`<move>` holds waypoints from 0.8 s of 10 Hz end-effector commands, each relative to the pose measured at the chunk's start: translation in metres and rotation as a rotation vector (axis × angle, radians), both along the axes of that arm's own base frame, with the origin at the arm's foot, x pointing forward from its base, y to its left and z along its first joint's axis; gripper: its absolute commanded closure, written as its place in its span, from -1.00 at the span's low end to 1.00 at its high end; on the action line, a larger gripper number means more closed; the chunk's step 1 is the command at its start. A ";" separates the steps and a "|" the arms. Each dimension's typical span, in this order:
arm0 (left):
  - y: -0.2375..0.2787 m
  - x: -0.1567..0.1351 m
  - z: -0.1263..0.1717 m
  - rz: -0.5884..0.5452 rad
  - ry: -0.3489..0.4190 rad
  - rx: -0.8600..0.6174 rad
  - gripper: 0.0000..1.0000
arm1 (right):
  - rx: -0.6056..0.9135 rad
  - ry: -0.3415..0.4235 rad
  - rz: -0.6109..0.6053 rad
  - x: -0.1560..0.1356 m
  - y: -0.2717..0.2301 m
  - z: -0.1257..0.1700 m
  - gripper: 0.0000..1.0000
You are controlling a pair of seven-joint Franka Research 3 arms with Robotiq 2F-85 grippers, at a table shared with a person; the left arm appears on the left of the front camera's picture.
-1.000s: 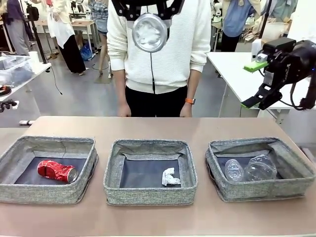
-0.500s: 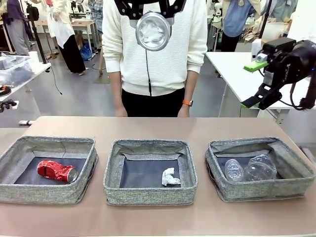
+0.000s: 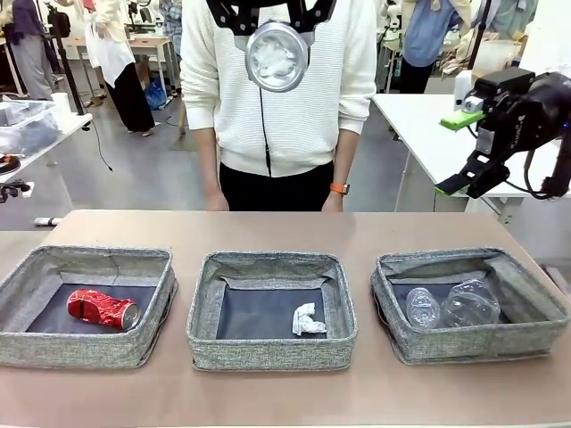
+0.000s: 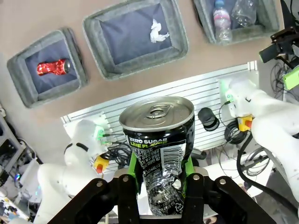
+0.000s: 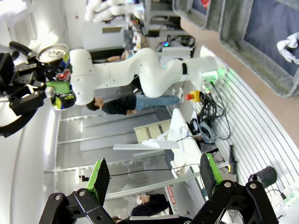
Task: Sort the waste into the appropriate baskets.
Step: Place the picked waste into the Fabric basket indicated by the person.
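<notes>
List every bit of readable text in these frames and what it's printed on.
"ZERO SUGAR" on the black-and-silver can held in the left gripper.
"LIME FLAVOR" in green, just below it on the same can; the last letters are hard to make out.
Fine print and barcode panel lower on the can: too small to read.
Pink label on the clear bottle in the basket: too blurred to read.
Crushed red can: no legible print.

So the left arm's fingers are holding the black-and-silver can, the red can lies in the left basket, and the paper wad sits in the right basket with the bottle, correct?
Not quite. The paper wad lies alone in the middle basket, as the front view shows; the right basket holds the bottle and a clear cup. The rest stands: the left gripper holds the black-and-silver can, and the red can lies in the left basket.
</notes>
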State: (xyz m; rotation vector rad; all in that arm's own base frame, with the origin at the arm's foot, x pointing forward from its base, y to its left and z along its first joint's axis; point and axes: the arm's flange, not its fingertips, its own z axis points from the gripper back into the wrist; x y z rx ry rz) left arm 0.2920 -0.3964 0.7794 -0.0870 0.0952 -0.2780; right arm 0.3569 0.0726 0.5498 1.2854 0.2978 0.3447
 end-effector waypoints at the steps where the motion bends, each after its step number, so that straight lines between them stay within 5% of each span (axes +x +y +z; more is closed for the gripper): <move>1: 0.004 -0.004 0.001 0.016 0.006 -0.011 0.21 | 0.021 -0.011 -0.018 0.000 0.003 0.000 -1.00; 8: 0.004 -0.004 0.001 0.016 0.006 -0.011 0.21 | 0.021 -0.011 -0.018 0.000 0.003 0.000 -1.00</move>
